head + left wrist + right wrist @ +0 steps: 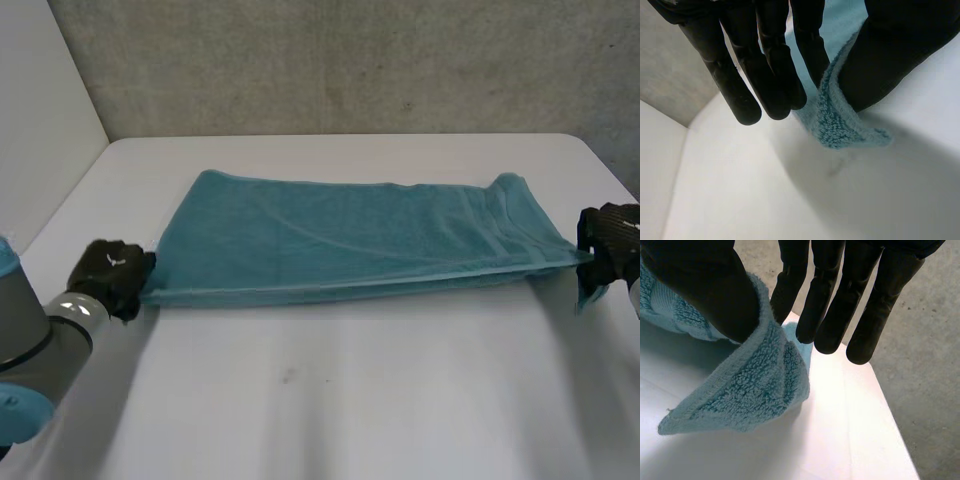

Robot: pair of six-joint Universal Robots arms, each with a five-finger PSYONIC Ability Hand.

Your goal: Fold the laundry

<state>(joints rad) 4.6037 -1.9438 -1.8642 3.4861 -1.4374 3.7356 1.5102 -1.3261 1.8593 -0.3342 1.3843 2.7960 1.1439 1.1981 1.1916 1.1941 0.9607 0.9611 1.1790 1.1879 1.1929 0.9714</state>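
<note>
**Item:** teal towel point(350, 240), folded lengthwise into a long band. It lies on the white surface point(330, 400), near edge held up, at approx. mid-depth, running left to right across most of the width. A doubled edge shows along the near side. Layers are not quite flush at the far right corner. Cloth looks taut betw. the two hands, w/ few creases.

**L side:** left hand point(112, 275) is at the towel's near left corner, low above the surface.
- Left wrist view: the corner is pinched betw. the thumb point(900, 50) and the closest finger.
- The other fingers point(765, 75) are straight and clear of the cloth.
- A short tip of terry sticks out past the pinch and hangs just above the surface.
- Status: grasping the towel corner.
- Left arm point(40, 340) comes in from near left, grey joint w/ light-blue cap.

**R side:** right hand point(612, 240) is at the near right corner, close to the surface's right edge.
- Right wrist view: the thumb point(705, 290) presses a folded wad of towel against the nearest finger.
- The other fingers point(840, 305) are straight and off the cloth.
- A corner flap hangs below the thumb. Whether its tip touches the surface, cannot tell.
- Status: grasping the towel corner.

**Surroundings:** grey concrete wall point(350, 60) stands behind the far edge, w/ a white panel point(40, 90) at far left. A small dark mark point(288, 376) is on the surface, nearer than the towel, centre-left.
</note>
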